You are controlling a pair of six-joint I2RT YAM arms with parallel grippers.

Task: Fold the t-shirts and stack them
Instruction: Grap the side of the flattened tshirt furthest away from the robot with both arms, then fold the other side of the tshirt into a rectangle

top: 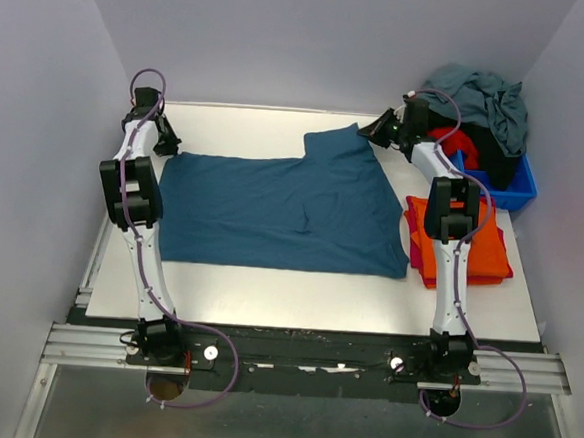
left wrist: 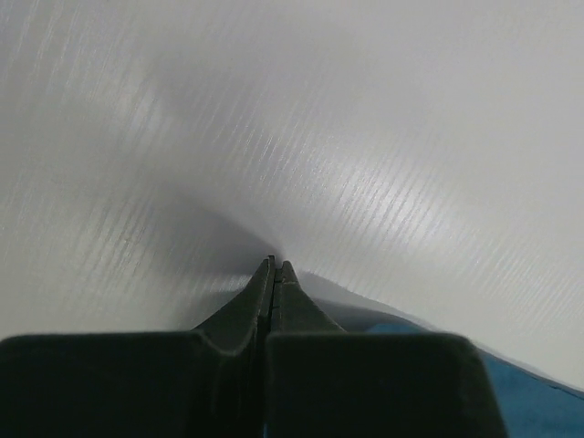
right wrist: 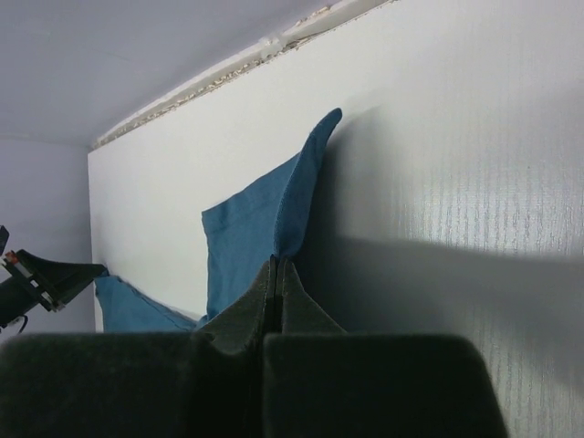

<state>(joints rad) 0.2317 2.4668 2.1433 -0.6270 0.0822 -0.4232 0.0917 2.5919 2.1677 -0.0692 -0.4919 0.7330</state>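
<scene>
A dark teal-blue t-shirt (top: 272, 213) lies spread flat on the white table (top: 267, 292), with one sleeve pointing to the far right. My left gripper (top: 167, 142) is shut at the shirt's far left corner. In the left wrist view the fingertips (left wrist: 275, 265) are pressed together low over the table, and blue cloth (left wrist: 538, 401) shows at the lower right, beside the fingers. My right gripper (top: 382, 128) is shut on the sleeve's edge. In the right wrist view the cloth (right wrist: 251, 228) rises from the shut tips (right wrist: 277, 265).
A folded stack of orange shirts (top: 485, 255) with a pink-red edge (top: 410, 249) lies right of the teal shirt, under my right arm. A blue plastic bin (top: 510, 189) at the far right holds a grey-blue shirt (top: 486, 97), with red and black cloth under it. Grey walls close in three sides.
</scene>
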